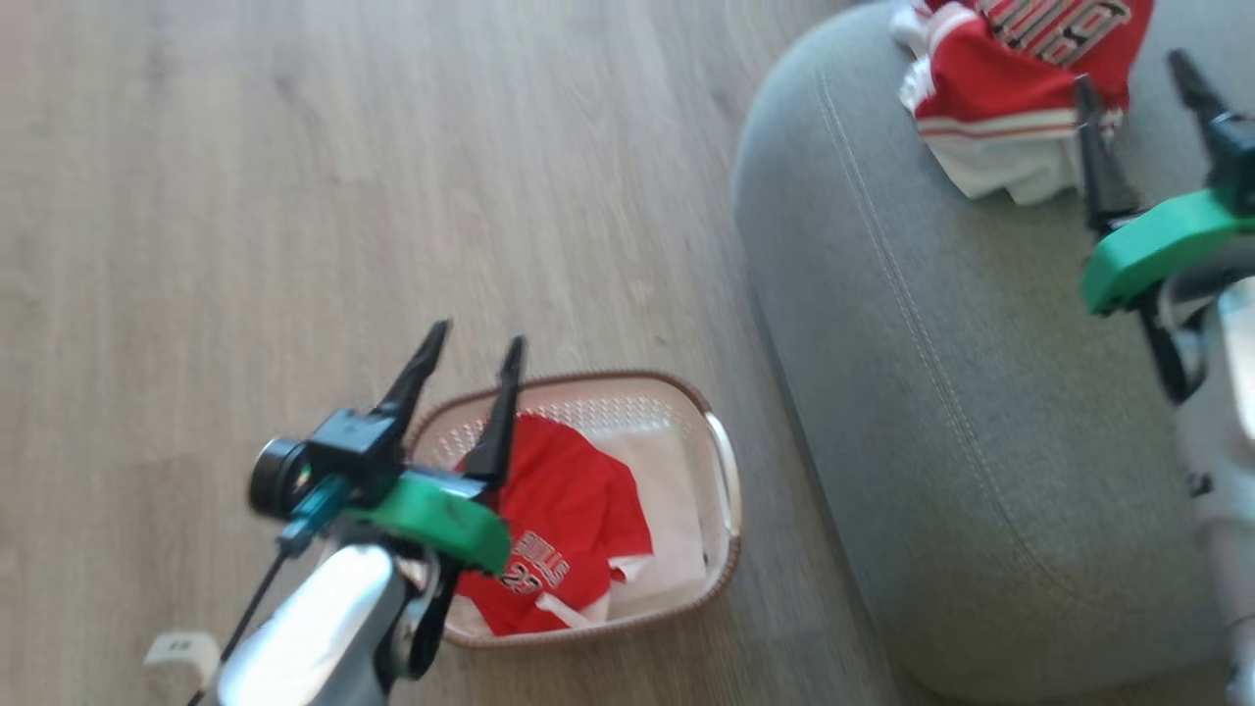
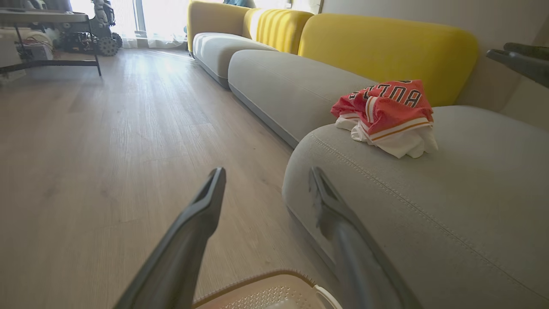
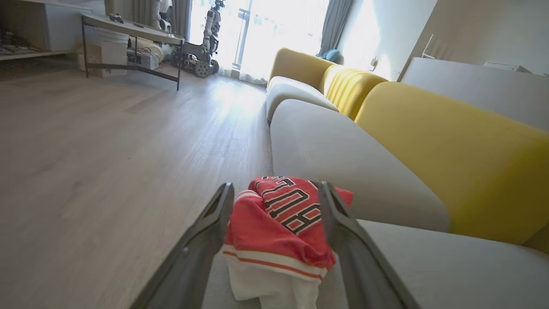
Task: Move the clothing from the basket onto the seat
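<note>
Clothing (image 1: pixel 564 520) in two lots. One red jersey lies crumpled in the basket (image 1: pixel 724 461), lettering up, with the basket's bare pale floor beside it toward the end nearest the seat (image 1: pixel 931 412). Second jersey (image 1: pixel 1010 88) sits bunched on the seat near its rounded edge and stitch line, red on top, white trim and a pale fold underneath. Basket stands on the wood floor (image 1: pixel 294 196), near the seat's front, with a strip of floor between them. My left pincer (image 1: pixel 478 333) hangs over the basket's end away from the seat, fingers spread, nothing between them; in the left wrist view the brown rim shows at the bottom edge between my two fingers. My right pincer (image 1: pixel 1129 71) is over the seat, fingers parted and empty. In the right wrist view the second jersey shows between the two fingers. The left wrist view has those same fingers up in the air, well clear of the cloth. Yellow backrests (image 2: pixel 386 47) run behind the seat, with more grey cushions further along the row
</note>
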Robot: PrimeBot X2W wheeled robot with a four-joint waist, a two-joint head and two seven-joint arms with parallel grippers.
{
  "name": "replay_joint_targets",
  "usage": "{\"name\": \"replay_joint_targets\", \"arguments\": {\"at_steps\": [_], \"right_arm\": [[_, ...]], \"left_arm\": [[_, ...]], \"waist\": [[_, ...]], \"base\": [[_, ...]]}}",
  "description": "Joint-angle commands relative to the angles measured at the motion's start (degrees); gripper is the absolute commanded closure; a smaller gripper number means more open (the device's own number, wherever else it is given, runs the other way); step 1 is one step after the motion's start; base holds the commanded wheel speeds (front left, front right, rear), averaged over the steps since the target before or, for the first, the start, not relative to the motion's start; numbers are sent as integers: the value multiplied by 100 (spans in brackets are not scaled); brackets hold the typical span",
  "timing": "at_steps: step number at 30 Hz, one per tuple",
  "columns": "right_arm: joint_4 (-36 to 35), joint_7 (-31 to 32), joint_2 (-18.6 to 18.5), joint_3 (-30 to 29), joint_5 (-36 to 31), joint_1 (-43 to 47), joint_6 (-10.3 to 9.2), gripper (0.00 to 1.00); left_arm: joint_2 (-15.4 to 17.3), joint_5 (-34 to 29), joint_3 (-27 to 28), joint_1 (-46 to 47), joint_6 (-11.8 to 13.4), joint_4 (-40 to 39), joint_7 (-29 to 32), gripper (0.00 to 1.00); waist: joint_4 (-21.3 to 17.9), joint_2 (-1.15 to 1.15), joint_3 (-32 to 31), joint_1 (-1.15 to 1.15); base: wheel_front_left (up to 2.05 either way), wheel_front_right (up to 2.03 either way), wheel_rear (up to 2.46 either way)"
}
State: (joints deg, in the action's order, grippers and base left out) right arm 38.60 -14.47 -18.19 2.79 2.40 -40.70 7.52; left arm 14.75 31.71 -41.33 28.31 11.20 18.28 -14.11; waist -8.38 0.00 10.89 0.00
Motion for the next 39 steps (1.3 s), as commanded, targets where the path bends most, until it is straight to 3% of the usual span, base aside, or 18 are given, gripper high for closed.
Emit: {"name": "replay_joint_targets", "arguments": {"at_steps": [1, 8, 18, 25, 31, 39], "right_arm": [[-303, -32, 75, 115, 54, 62, -3, 0], [-835, 180, 688, -67, 128, 766, -3, 0], [-1582, 152, 1404, -556, -339, 1812, -3, 0], [-2109, 226, 1524, -605, -256, 2515, -3, 0], [-2547, 276, 1529, -235, 338, 3232, -3, 0], [-2801, 314, 1530, -14, 524, 3787, -3, 0]], "left_arm": [[193, 56, 344, -38, 81, -164, -75, 0], [381, 89, 1157, -896, 377, -430, -87, 0], [529, 9, 1983, -2032, 634, -738, -88, 0], [521, -100, 2240, -2524, 694, -941, -88, 0], [451, -237, 2436, -2894, 690, -1154, -88, 0], [266, -426, 2551, -3218, 635, -1323, -88, 0]], "waist": [[253, 0, -289, 0], [577, 0, -711, 0], [827, 0, -1018, 0], [910, 0, -1130, 0], [912, 0, -1187, 0], [896, 0, -1223, 0]], "base": [[0, 0, 0], [0, 0, 0], [0, 0, 0], [0, 0, 0], [0, 0, 0], [0, 0, 0]]}}
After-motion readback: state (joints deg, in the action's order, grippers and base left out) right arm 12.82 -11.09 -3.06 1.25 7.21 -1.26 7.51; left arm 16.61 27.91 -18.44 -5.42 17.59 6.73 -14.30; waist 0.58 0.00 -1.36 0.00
